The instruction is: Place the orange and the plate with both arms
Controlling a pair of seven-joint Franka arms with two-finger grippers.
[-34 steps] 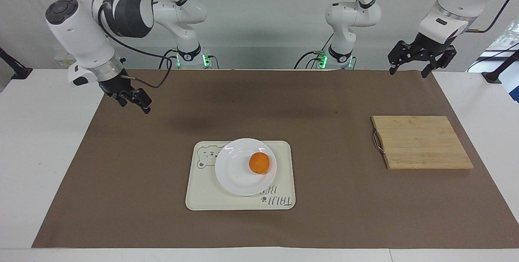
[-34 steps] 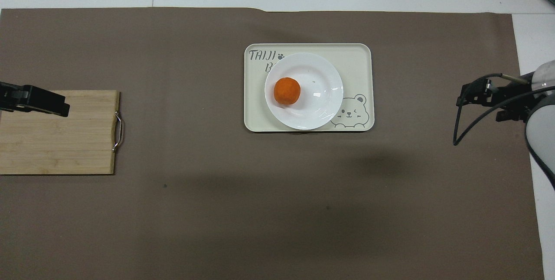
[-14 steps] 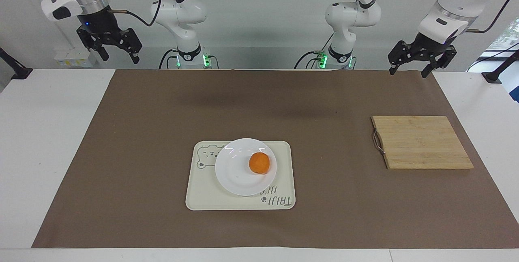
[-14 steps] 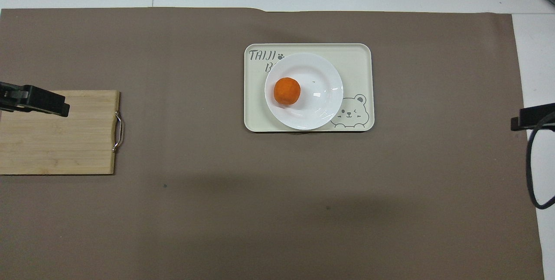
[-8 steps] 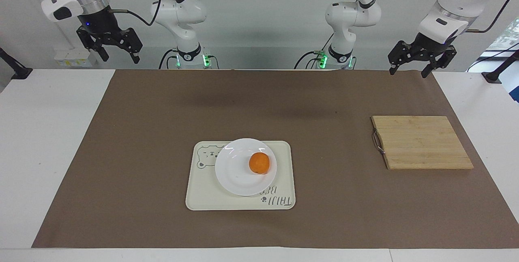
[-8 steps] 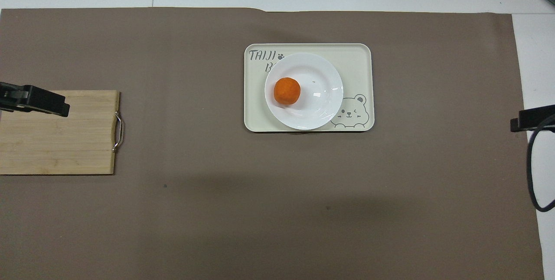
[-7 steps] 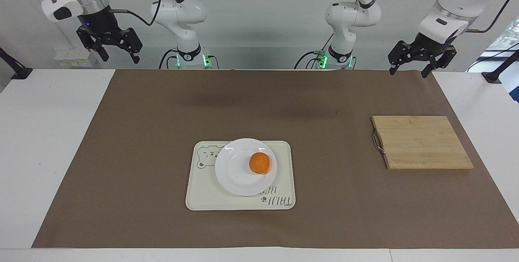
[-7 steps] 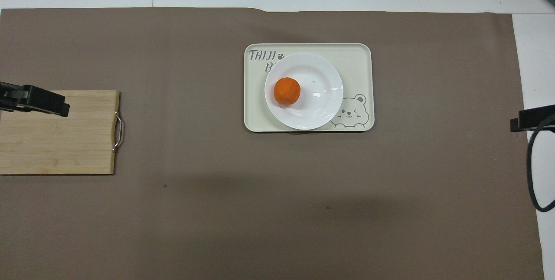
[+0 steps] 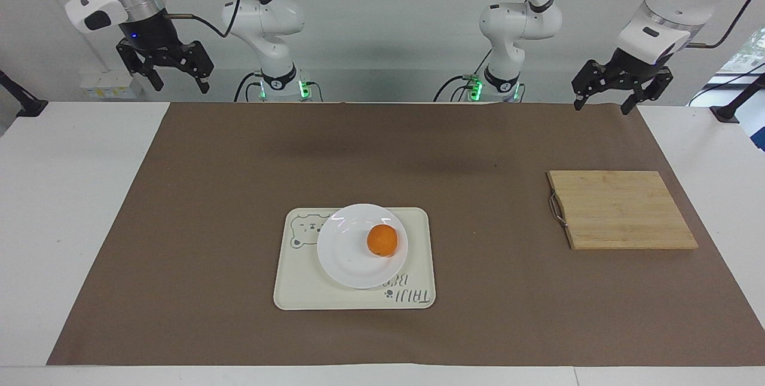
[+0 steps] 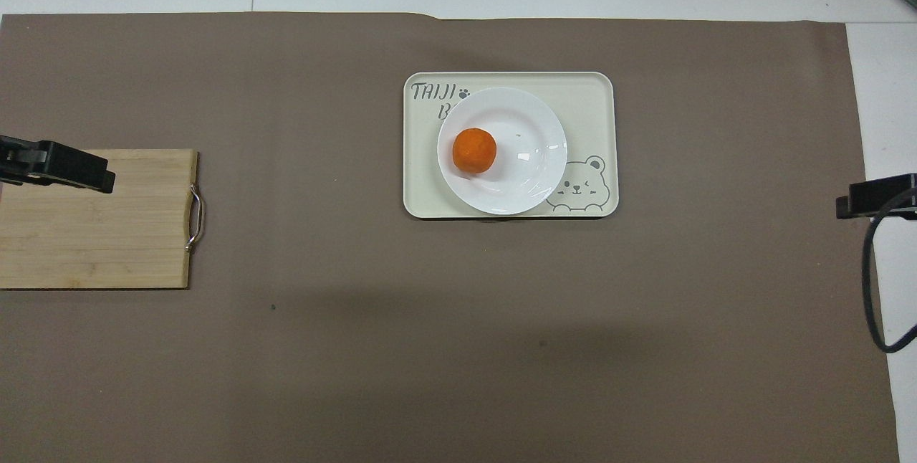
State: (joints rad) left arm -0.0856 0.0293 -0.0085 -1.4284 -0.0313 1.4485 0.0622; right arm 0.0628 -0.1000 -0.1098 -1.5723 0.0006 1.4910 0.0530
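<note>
The orange [image 9: 382,240] [image 10: 473,150] lies on the white plate [image 9: 346,257] [image 10: 526,176], off its middle toward the left arm's end of the table. The plate rests on a cream tray [image 9: 299,290] [image 10: 591,94] with a bear drawing. My right gripper [image 9: 177,80] hangs open and empty, high over the mat's side at the right arm's end. My left gripper [image 9: 600,100] is also open and empty, raised over the mat's side at the left arm's end. In the overhead view only part of each gripper shows at the picture's edges.
A bamboo cutting board [image 9: 621,210] [image 10: 93,234] with a metal handle lies toward the left arm's end. A brown mat [image 9: 239,165] covers most of the white table.
The right gripper has risen from low over the mat to a high spot at the mat's side, then shifted slightly inward. The left arm, orange and plate have not moved.
</note>
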